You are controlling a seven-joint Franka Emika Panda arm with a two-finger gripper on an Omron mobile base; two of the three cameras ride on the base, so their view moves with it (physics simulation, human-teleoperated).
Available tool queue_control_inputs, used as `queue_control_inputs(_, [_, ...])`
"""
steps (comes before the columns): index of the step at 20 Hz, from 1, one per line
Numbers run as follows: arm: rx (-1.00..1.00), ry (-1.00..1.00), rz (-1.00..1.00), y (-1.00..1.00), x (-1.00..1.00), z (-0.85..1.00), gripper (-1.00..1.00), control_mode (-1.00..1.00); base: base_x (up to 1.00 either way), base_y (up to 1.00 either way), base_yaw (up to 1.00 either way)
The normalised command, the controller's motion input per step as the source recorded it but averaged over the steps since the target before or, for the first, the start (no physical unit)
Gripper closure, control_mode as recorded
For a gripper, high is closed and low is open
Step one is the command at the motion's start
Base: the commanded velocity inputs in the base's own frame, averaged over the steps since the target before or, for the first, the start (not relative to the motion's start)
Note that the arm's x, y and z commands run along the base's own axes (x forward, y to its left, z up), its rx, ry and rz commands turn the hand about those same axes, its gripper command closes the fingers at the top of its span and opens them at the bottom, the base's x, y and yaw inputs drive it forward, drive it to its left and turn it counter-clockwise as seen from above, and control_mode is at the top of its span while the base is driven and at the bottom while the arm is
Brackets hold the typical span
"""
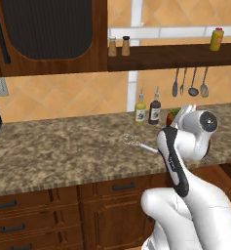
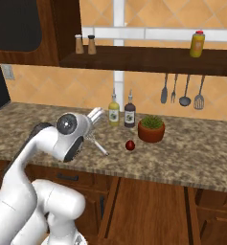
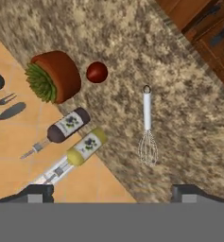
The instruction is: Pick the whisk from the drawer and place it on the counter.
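The whisk (image 3: 147,130) lies flat on the granite counter (image 3: 85,28), wire loops towards my hand, pale handle pointing away. My gripper (image 3: 113,191) hovers above it, open and holding nothing, its dark fingertips (image 3: 35,191) set wide apart. In the left base view the whisk (image 1: 136,143) rests on the counter (image 1: 63,146) just left of my arm. In the right base view my arm partly hides the whisk (image 2: 101,148). The open wooden drawer (image 2: 153,210) juts out below the counter's front edge (image 2: 191,179).
A potted plant (image 2: 152,129) and a small red fruit (image 2: 130,145) sit right of the whisk. Two bottles (image 2: 114,113) stand against the wall. Ladle and spatula utensils (image 2: 184,91) hang under a shelf (image 2: 148,60). Drawer fronts (image 1: 34,224) line the cabinet.
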Motion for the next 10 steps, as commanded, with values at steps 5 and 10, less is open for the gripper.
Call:
queue_control_inputs(5, [0.23, -0.59, 0.0, -0.36, -1.0, 1.0, -1.0, -1.0, 0.0, 0.0, 0.0])
queue_control_inputs(10, [0.1, -0.16, 0.02, -0.01, -0.17, 0.61, -1.0, -1.0, 0.0, 0.0, 0.0])
